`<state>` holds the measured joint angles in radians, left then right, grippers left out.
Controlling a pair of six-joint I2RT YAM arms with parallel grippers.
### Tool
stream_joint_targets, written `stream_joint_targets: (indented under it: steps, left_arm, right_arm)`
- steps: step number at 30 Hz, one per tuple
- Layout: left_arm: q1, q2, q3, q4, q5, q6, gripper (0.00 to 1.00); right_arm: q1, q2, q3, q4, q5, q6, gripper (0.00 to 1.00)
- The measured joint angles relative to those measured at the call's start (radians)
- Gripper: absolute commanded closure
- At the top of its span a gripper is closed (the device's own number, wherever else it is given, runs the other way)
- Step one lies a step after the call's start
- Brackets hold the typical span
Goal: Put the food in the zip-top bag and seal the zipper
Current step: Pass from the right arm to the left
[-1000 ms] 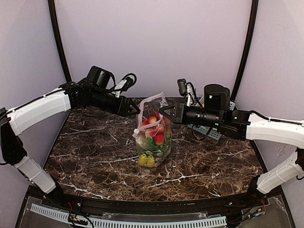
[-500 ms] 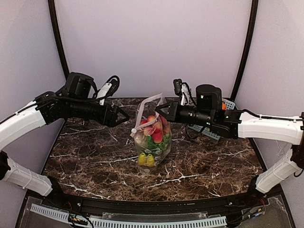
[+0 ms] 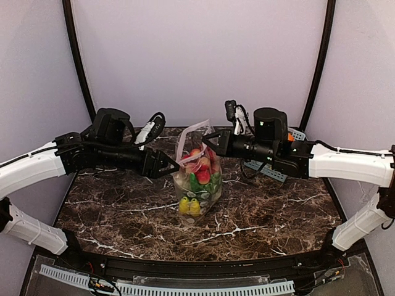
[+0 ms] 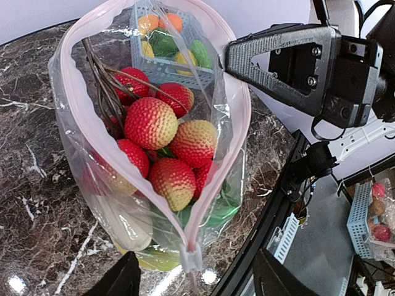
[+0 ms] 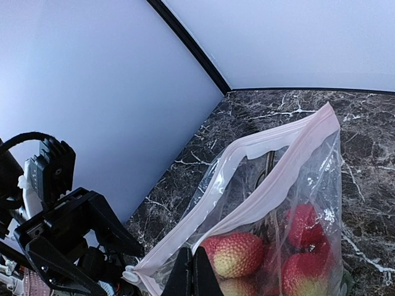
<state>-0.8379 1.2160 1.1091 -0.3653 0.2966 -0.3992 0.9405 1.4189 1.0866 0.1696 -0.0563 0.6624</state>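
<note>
**Zip-top bag, filled, mouth unsealed: loading looks largely done, sealing remains.**
Bench: zip-top bag upright mid-bench, nearer the front edge. Basket toward the far right corner, some pieces inside. Food in bag, red fruits uppermost. Zipper gaping. Right tool closed, apparently pinching the bag's rim. Left tool jaws apart astride the zipper's end, gripping nothing.

Sheathed in smooth white shells along the long links of the left arm and right arm; matte black at joints, wrists and round motor housings. Looped with thin black cables near each wrist. Tipped, at the right gripper, with black triangular plates, cut-out centres, small dark screws.
</note>
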Motion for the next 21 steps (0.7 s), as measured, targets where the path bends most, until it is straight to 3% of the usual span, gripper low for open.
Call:
stream_joint_targets:
  steps: [9, 14, 17, 21]
  left_arm:
    - [-0.004, 0.034, 0.002, 0.017, 0.002, -0.010, 0.56]
    - [-0.008, 0.050, 0.003, 0.012, -0.003, -0.014, 0.74]
    - [-0.010, 0.050, 0.003, 0.012, -0.010, -0.009, 0.77]
    - [-0.010, 0.050, 0.003, 0.013, -0.016, -0.008, 0.89]
  right_arm:
    - [0.000, 0.002, 0.007, -0.006, 0.010, -0.013, 1.00]
    - [0.000, 0.002, 0.007, -0.007, 0.010, -0.015, 1.00]
    - [0.000, 0.002, 0.007, -0.011, 0.010, -0.016, 1.00]
    - [0.000, 0.002, 0.007, -0.018, 0.012, -0.018, 1.00]
